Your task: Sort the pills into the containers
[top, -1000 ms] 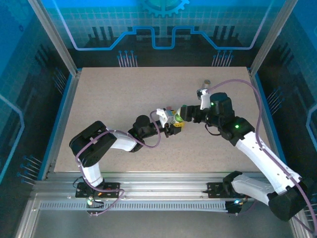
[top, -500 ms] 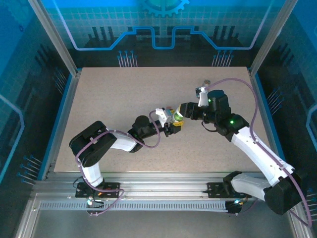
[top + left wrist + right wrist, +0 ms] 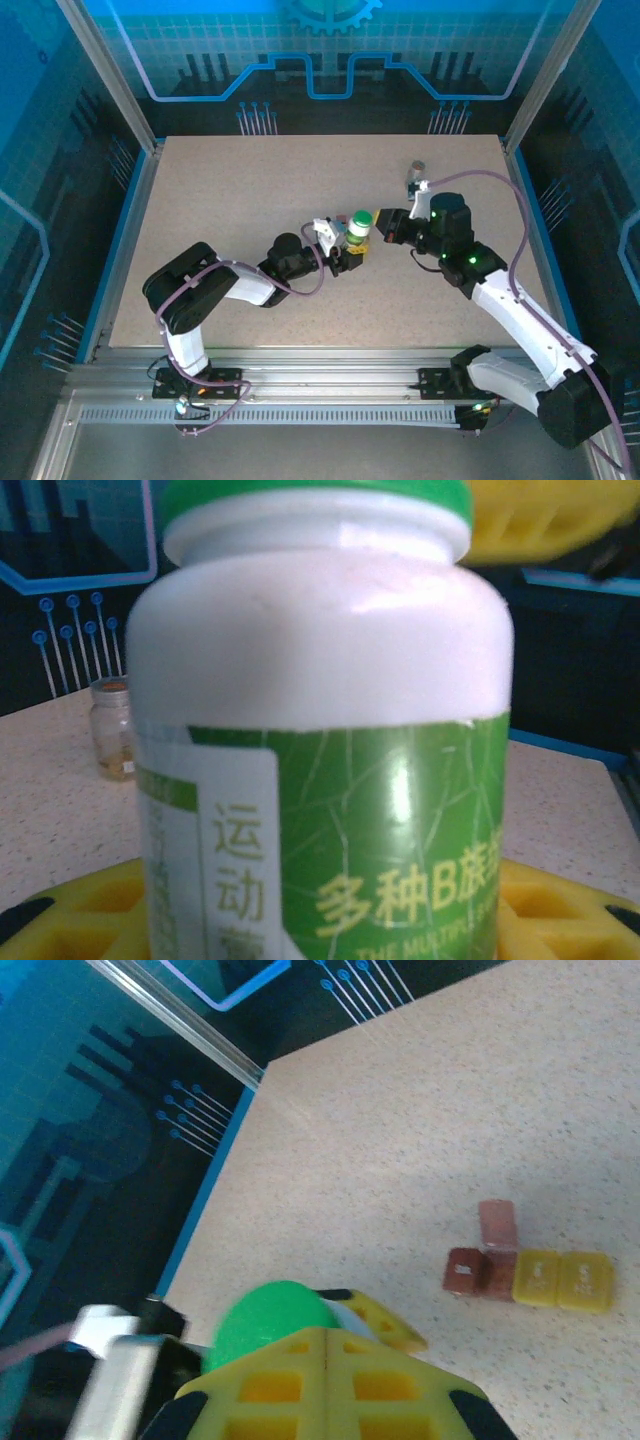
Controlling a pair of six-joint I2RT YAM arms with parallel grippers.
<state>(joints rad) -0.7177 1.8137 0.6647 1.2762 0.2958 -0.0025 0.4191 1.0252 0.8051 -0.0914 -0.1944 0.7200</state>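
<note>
The left end effector (image 3: 350, 252) grips the white bottle (image 3: 358, 237) upright. The right end effector (image 3: 385, 227) is closed on nothing, just right of the green cap (image 3: 360, 217). Pushing in while closed could knock the bottle askew.

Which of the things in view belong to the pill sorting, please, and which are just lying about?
Job in hand: green-capped white bottle, dark red box, yellow box.
Lying about: nothing; the small glass jar, standing apart, belongs to the job too.
</note>
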